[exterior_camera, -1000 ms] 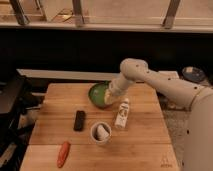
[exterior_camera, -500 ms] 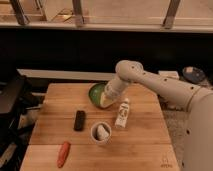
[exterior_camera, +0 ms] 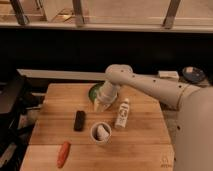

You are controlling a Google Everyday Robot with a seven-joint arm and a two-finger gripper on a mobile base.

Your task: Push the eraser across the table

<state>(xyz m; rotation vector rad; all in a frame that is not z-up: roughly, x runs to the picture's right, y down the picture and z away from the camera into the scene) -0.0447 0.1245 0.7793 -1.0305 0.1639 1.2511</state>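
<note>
On the bench (exterior_camera: 140, 145), a carrot (exterior_camera: 63, 154) lies near-left, and the eraser (exterior_camera: 79, 120) lies left of centre, its long axis running near to far. To its right stand a cup (exterior_camera: 101, 133), a green bowl (exterior_camera: 94, 91) farther back and a bottle (exterior_camera: 122, 114). The gripper (exterior_camera: 103, 105) is low beside the bowl; I cannot tell whether its jaws are open.

Black eraser (exterior_camera: 79, 120), white end effector (exterior_camera: 102, 105) over table (exterior_camera: 55, 131)

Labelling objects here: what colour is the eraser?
The eraser is black, camera view; the gripper hangs by the green bowl.
</note>
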